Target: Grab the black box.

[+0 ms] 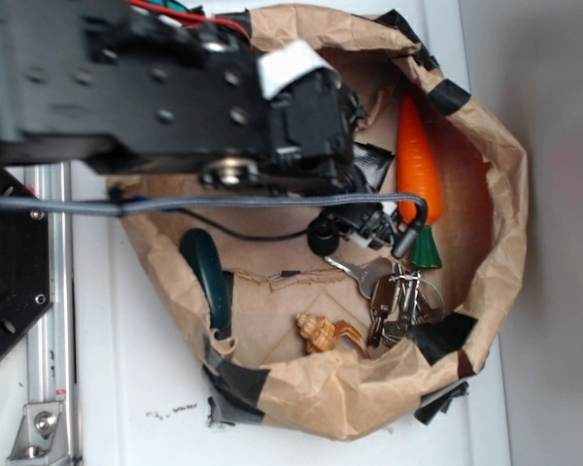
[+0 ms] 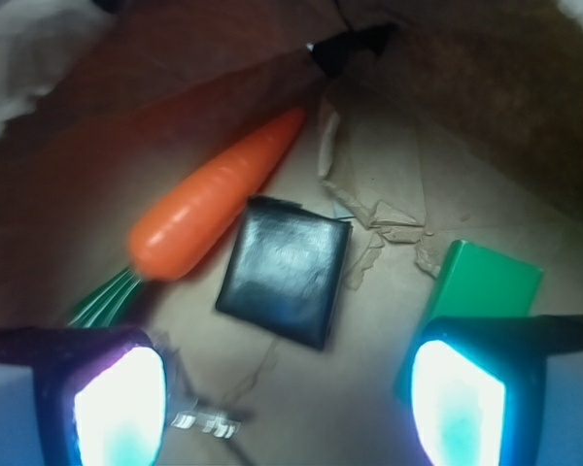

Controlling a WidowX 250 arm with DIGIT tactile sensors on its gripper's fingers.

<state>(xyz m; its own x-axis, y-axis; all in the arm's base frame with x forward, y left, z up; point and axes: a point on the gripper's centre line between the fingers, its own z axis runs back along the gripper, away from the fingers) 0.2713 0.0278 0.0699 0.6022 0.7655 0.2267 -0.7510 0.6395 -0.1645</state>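
**Jaws open above the black box in the paper bag**

In the wrist view the box (image 2: 285, 270) lies flat on the brown paper floor of the bag (image 1: 500, 194), a little tilted, its glossy top catching some light. The carrot (image 2: 212, 198) lies just to its left, slanting from lower left to upper right, with its green leaf end (image 2: 105, 297) toward the near left; box and carrot are very close, and whether they touch cannot be told. A green block (image 2: 486, 282) lies to the right of the box, apart from it and partly behind the right fingertip.

The gripper (image 2: 287, 398) has its jaws wide open, holding nothing. The two pale fingertips (image 2: 119, 406) show at the near edge of the wrist view, one on each side, and the box sits between them and farther off.

From outside, the arm (image 1: 175, 97) reaches over the bag, which rests on the white worktop (image 1: 126, 388), and the arm hides most of the box. A bunch of keys (image 1: 394, 296) and a dark green tool (image 1: 209, 277) also lie in the bag.
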